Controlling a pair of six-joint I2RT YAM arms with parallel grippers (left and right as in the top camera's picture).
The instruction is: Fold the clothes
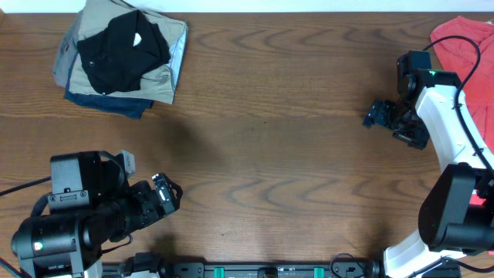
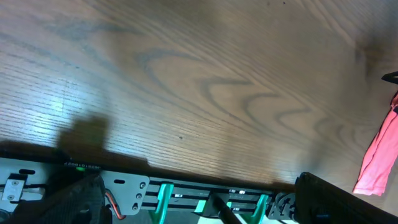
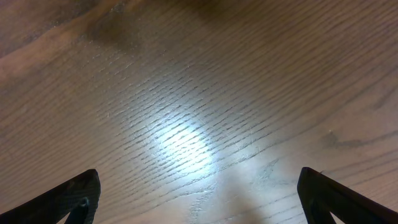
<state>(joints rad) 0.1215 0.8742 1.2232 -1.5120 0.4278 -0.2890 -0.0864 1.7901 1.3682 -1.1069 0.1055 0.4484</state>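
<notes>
The black T-shirt (image 1: 120,46) lies folded on top of a pile of clothes at the table's far left, its white tag showing. My left gripper (image 1: 166,193) is open and empty over the front left of the table, far from the shirt. In the left wrist view its fingers (image 2: 199,205) stand wide apart over the table's front edge. My right gripper (image 1: 378,116) is open and empty at the right side. Its fingers (image 3: 199,196) frame bare wood in the right wrist view.
Under the shirt are a folded beige garment (image 1: 166,73) and a dark blue one (image 1: 116,104). A red garment (image 1: 463,38) lies at the far right corner and also shows in the left wrist view (image 2: 376,155). The wooden table (image 1: 270,154) spans the view.
</notes>
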